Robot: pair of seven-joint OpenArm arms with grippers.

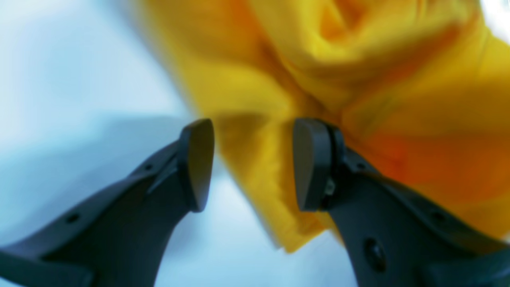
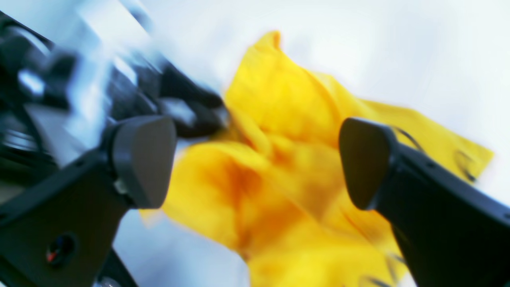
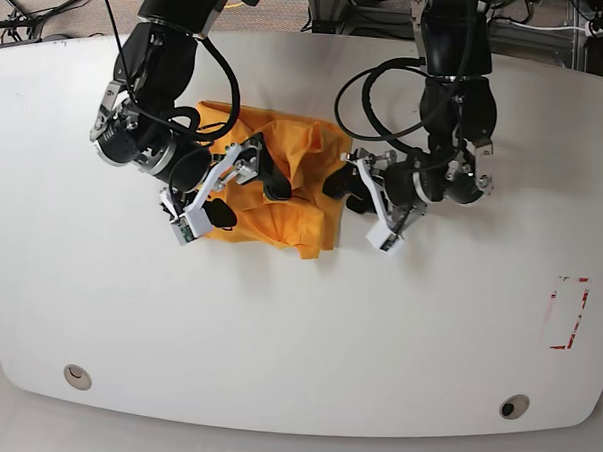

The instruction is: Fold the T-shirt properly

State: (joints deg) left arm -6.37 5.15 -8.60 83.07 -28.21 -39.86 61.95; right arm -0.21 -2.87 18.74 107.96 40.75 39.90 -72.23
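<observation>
The orange-yellow T-shirt [image 3: 284, 175] lies bunched in a crumpled heap on the white table [image 3: 297, 326], between my two arms. My right gripper [image 3: 249, 202] hovers over its left part, jaws wide open, with rumpled T-shirt [image 2: 275, 167] cloth showing beneath and between the fingers [image 2: 143, 159]. My left gripper [image 3: 345, 191] is at the shirt's right edge. In the left wrist view the left gripper [image 1: 255, 165] is open, with a strip of T-shirt [image 1: 318, 79] behind the gap and nothing clamped. Black lettering strokes [image 2: 462, 165] peek out at one edge. Both wrist views are blurred.
A red-outlined rectangle [image 3: 568, 313] is marked on the table at the right. Two small round fittings [image 3: 75, 376] [image 3: 514, 407] sit near the front edge. Cables and equipment [image 3: 351, 8] crowd the back edge behind the arms.
</observation>
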